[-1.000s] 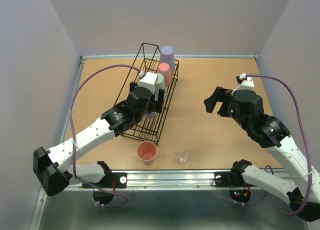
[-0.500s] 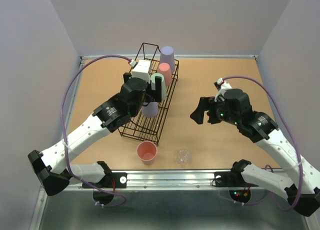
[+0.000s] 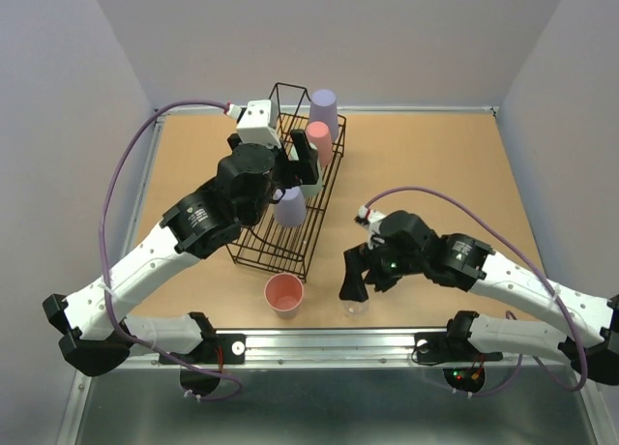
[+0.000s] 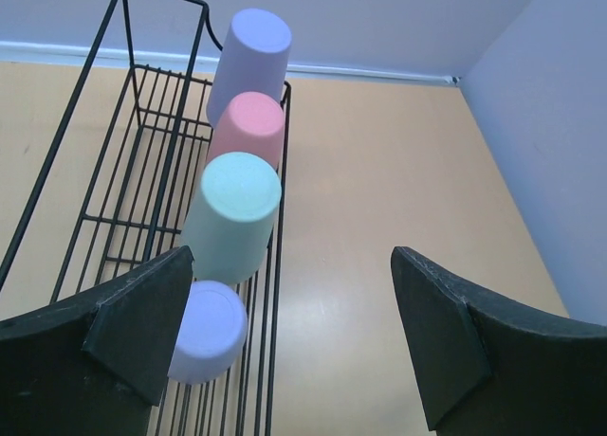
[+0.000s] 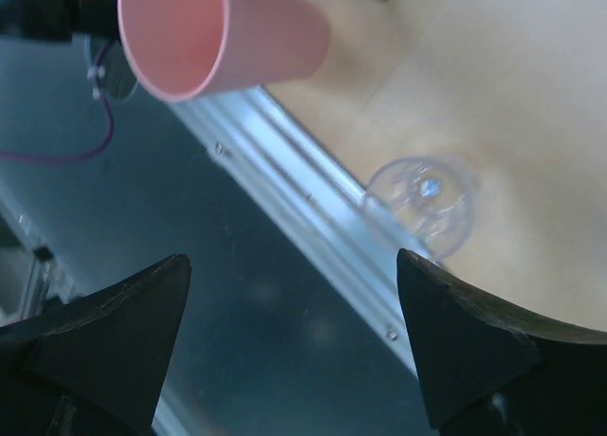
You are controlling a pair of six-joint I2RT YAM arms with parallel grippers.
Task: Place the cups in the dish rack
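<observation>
Right wrist view: the right gripper [image 5: 289, 275], jaws wide apart, hovers over the clear cup [image 5: 422, 204] off the dish rack's [image 3: 253, 253] near end, seemingly to straddle it. Meanwhile the left gripper [image 4: 289, 265], spread and empty, hangs above four racked cups [image 4: 232, 218], inverted for draining.

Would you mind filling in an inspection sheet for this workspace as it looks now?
Surface: tan tabletop, bare wood.
Job's things: dish rack holds four inverted cups in a row: far lavender cup, pink cup, mint cup, near lavender cup. Salmon cup and clear cup sit on the table near its front edge.
Clutter: nothing seen.
Hands: left hand open above the rack; right hand open over the clear cup.
Cables: left cable and right cable, both purple, arch beside their arms.
Surroundings: grey walls, metal rail in front.
</observation>
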